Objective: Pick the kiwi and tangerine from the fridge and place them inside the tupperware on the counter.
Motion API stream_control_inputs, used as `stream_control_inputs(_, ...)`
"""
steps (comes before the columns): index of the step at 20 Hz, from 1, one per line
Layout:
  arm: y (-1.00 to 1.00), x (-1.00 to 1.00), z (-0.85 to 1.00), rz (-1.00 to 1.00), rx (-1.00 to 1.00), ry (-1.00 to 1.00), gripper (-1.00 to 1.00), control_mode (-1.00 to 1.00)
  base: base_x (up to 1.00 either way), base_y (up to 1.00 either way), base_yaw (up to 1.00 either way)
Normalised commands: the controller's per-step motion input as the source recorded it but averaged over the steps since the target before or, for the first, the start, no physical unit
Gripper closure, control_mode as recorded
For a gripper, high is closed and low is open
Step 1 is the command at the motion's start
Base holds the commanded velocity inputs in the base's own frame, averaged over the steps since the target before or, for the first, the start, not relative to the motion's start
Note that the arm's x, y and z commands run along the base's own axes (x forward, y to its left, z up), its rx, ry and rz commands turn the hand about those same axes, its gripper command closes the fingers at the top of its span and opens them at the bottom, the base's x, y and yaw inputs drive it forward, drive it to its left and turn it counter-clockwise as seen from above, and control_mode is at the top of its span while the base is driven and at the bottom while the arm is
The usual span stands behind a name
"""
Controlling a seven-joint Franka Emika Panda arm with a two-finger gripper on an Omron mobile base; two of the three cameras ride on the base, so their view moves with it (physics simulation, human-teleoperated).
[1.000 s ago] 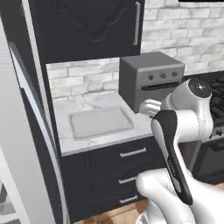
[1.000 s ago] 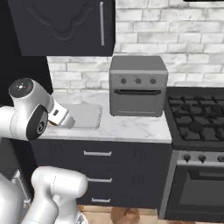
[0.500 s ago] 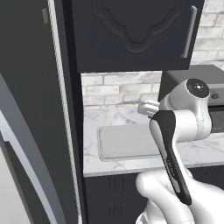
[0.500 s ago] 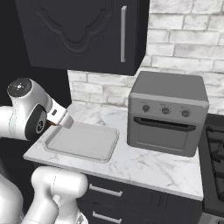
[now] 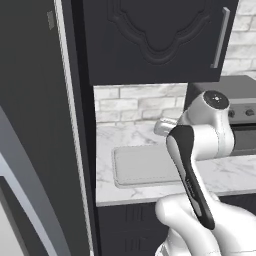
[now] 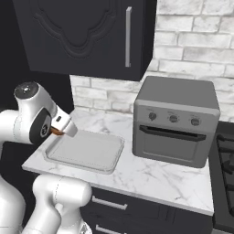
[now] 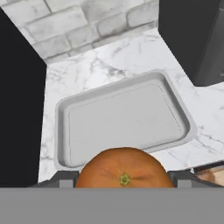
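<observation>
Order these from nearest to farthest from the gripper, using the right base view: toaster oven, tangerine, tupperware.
1. tangerine, in the gripper.
2. tupperware, on the counter just below and beside it.
3. toaster oven, further right on the counter.

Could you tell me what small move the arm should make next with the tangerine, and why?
Probably carry it forward and lower it over the tupperware. The gripper holds the tangerine at the container's near edge, not yet above its bare floor, and the tupperware lies on the counter just ahead.
</observation>
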Motion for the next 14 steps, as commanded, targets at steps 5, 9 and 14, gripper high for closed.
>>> stream_control_inputs(5, -0.04, 0.3, -0.51, 0.0, 0.0, 0.19, 1.0, -1.0, 0.0, 0.0, 0.0)
stream_control_inputs(9, -0.12, 0.26, -0.56, 0.0, 0.0, 0.0, 1.0, -1.0, 0.0, 0.0, 0.0)
stream_control_inputs(14, -0.03, 0.4, -0.53, 0.0, 0.0, 0.06, 1.0, -1.0, 0.0, 0.0, 0.0)
